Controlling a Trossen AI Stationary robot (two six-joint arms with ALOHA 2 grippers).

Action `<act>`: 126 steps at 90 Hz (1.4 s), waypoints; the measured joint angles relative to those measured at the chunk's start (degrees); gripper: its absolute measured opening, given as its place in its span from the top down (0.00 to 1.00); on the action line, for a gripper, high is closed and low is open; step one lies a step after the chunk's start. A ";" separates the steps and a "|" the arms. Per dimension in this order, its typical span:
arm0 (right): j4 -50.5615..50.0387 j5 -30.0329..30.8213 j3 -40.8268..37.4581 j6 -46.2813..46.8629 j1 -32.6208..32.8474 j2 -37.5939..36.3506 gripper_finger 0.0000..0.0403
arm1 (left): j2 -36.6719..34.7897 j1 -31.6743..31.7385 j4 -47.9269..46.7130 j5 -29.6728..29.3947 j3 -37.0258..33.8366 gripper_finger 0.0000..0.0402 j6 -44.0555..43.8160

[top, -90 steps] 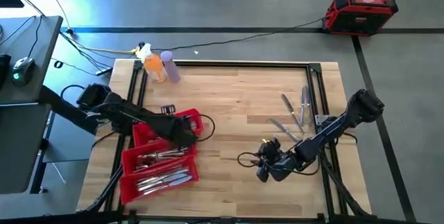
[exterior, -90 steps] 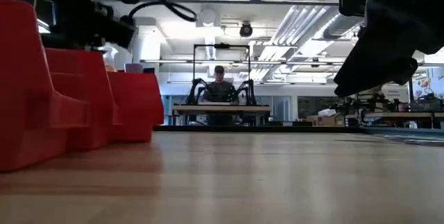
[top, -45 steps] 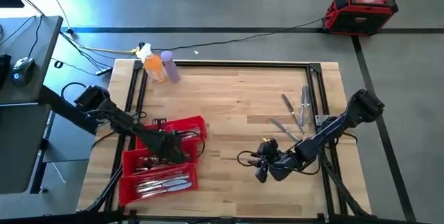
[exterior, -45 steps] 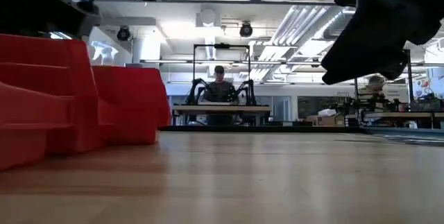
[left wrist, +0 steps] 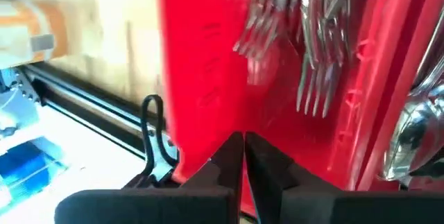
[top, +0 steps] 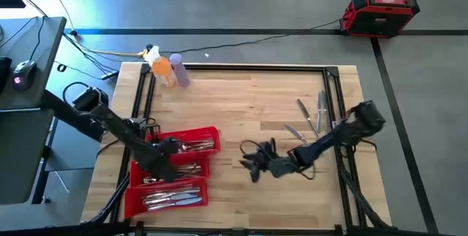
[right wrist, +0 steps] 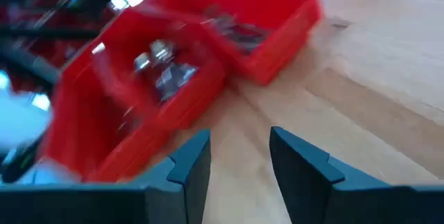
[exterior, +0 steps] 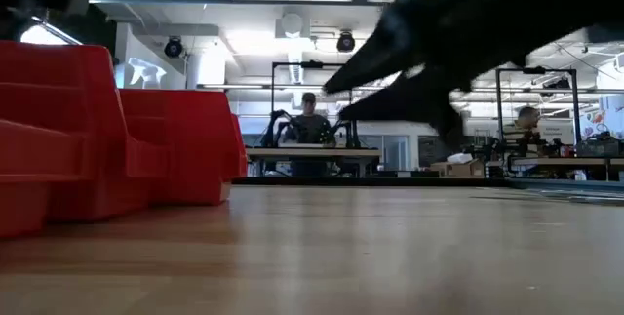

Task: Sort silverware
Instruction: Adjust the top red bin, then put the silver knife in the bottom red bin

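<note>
A red tray point(top: 130, 192) with three compartments lies at the table's near left. It holds silverware: forks point(left wrist: 312, 57) in the far compartment, more pieces in the other two. Loose silverware point(top: 307, 119) lies at the far right. My left gripper point(top: 157, 157) is shut at the tray's left wall point(left wrist: 201, 78), with nothing showing between its fingers. My right gripper point(top: 252, 166) hangs open above bare wood at mid-table, to the right of the tray point(right wrist: 270, 16), fingers pointing toward it, nothing between them. My left gripper point(left wrist: 241, 148) has its shut fingertips right at the tray's left wall, coming from the table's left. Whether they touch the wall, I cannot tell.
An orange and a purple bottle point(top: 168, 68) stand at the far left corner. A black frame rail point(top: 241, 66) runs round the table. Bare wood lies between the tray and the loose silverware. A person point(exterior: 308, 120) sits far behind the table.
My left gripper has drawn back from above the tray's far compartment toward the table's left edge, to the tray's left wall. The tray has turned a little and lies squarer to the table. My right gripper has gone toward the table's left, closer to the tray.
</note>
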 joint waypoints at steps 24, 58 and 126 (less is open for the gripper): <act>-0.11 -3.85 18.20 -1.96 -5.75 15.47 0.79 | -5.66 -2.79 5.89 -8.31 0.02 1.00 -4.64; -24.83 -11.23 38.13 -16.07 -5.62 19.25 0.85 | -5.46 -2.60 12.76 -12.37 0.02 1.00 -0.85; -111.98 -8.00 31.33 12.24 5.87 -16.06 0.82 | -3.94 -0.02 67.97 -28.73 2.97 1.00 27.42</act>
